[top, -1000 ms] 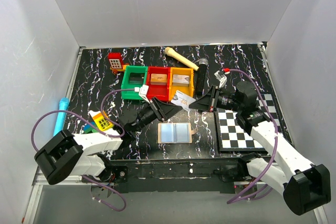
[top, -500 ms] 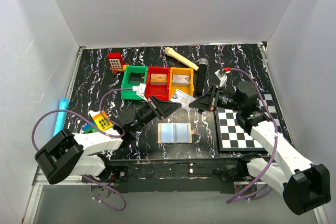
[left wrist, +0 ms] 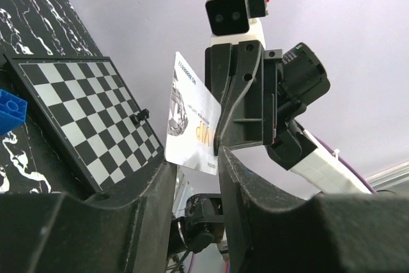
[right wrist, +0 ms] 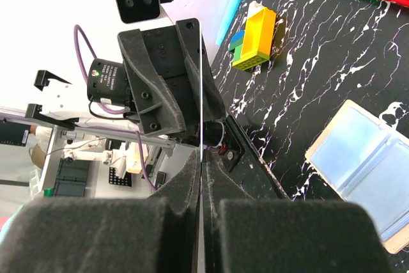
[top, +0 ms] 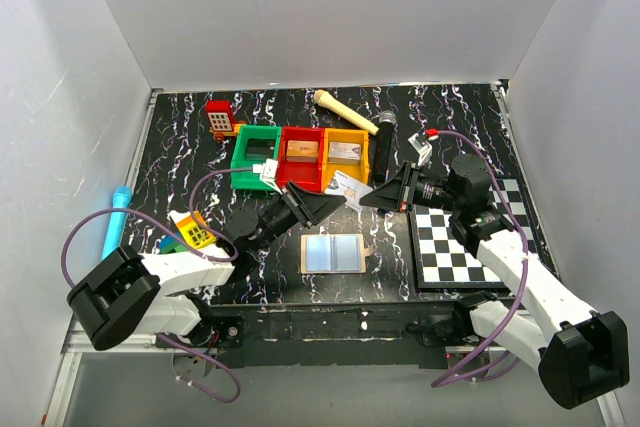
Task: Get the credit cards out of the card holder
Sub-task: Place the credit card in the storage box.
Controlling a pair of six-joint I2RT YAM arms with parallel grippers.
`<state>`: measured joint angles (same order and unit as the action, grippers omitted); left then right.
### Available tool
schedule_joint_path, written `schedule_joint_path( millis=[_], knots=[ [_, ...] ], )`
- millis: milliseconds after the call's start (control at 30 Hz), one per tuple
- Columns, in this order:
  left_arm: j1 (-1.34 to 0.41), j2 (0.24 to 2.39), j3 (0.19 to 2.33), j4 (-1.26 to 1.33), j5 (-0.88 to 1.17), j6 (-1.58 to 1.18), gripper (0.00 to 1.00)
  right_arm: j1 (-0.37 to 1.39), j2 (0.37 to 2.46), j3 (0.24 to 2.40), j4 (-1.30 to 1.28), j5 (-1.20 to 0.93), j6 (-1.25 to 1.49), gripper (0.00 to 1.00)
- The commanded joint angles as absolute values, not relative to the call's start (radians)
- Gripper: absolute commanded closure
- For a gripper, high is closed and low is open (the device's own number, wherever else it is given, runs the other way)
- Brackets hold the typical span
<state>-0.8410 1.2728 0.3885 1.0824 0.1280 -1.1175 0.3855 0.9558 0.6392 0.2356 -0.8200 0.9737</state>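
One whitish credit card (top: 347, 186) hangs in the air between the two arms, above the table. My right gripper (top: 374, 195) is shut on its right end; in the right wrist view the card (right wrist: 201, 94) is a thin edge-on line pinched between the pads at my right gripper (right wrist: 202, 165). My left gripper (top: 327, 201) faces it from the left. In the left wrist view the card (left wrist: 190, 119) dips a lower corner between the parted jaws of my left gripper (left wrist: 195, 163), which do not clamp it. The card holder (top: 331, 252) lies open on the table, pale blue inside up, also in the right wrist view (right wrist: 364, 158).
Green (top: 257, 153), red (top: 301, 155) and orange (top: 345, 151) bins stand in a row behind the arms. A checkered board (top: 462, 247) lies at the right. A yellow block (top: 195, 230) and a blue microphone (top: 117, 215) lie at the left.
My left gripper's jaws narrowed around the card's end. The card and the right gripper have barely moved.
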Motion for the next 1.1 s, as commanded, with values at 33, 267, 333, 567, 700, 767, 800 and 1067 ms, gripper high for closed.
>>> schedule_joint_path(
  millis=[33,267,333,567,700,767,800,1067],
  knots=[
    [-0.845,1.201,0.385,1.074,0.087,-1.095,0.72,0.382,0.954,0.638,0.275,-0.850,0.973,0.99],
    [-0.845,1.204,0.374,1.094,0.094,-1.103,0.81,0.382,0.951,0.632,0.282,-0.867,0.976,0.99],
    [-0.845,1.203,0.379,1.094,0.100,-1.101,0.83,0.382,0.950,0.630,0.279,-0.868,0.976,0.99],
    [-0.845,1.198,0.384,1.091,0.103,-1.098,0.92,0.380,0.948,0.630,0.272,-0.870,0.970,0.99],
    [-0.845,1.201,0.380,1.097,0.100,-1.097,1.00,0.380,0.953,0.630,0.270,-0.876,0.971,0.99],
    [-0.844,1.207,0.383,1.101,0.094,-1.098,1.00,0.380,0.957,0.637,0.258,-0.877,0.971,0.99],
    [-0.844,1.213,0.388,1.103,0.091,-1.100,1.00,0.377,0.956,0.640,0.241,-0.873,0.965,0.92],
    [-0.842,1.247,0.442,0.996,-0.102,-1.129,1.00,0.360,0.859,0.712,-0.148,-0.705,0.795,0.32]
  ],
)
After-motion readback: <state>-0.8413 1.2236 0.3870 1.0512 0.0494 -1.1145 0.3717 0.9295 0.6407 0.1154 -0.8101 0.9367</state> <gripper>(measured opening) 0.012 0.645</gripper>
